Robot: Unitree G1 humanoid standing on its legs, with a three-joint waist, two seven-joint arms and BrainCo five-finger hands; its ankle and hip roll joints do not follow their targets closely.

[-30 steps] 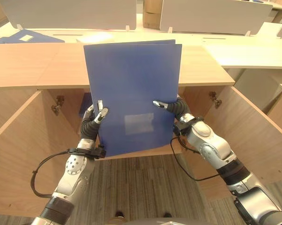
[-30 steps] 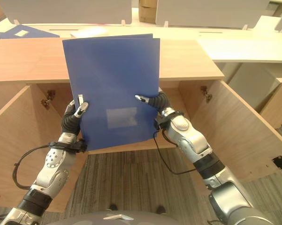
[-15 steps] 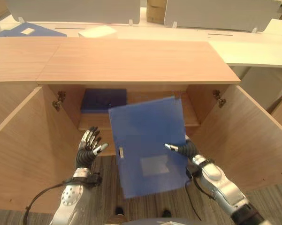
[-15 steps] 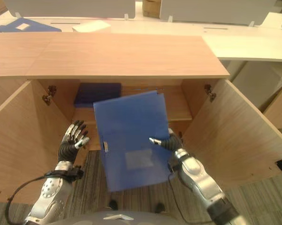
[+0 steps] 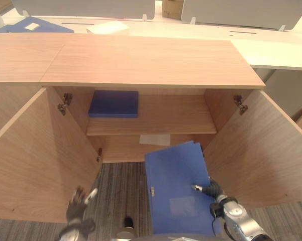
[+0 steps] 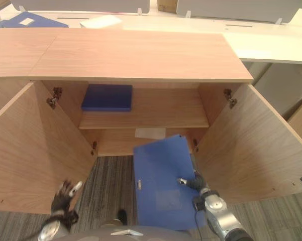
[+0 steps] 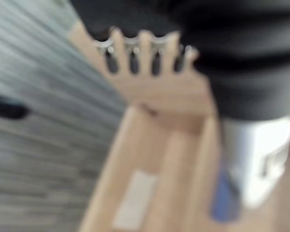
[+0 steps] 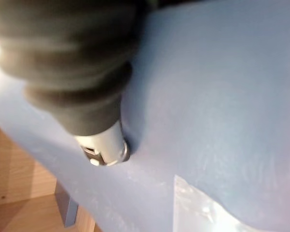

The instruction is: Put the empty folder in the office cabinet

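The right hand (image 6: pixel 195 183) pinches the blue folder (image 6: pixel 161 183) at its right edge, low before the open cabinet (image 6: pixel 140 108), the left hand (image 6: pixel 65 195) relaxed aside; thin, light and likely slick, it would probably flex under this one-sided pinch.

The blue folder (image 5: pixel 178 196) hides the right hand's (image 5: pixel 212 190) fingers. Its lower edge is cut off. The left hand (image 6: pixel 65 193) is blurred.

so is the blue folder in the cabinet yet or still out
Still out. The blue folder hangs before the open cabinet, pinched by the right hand, over the floor.
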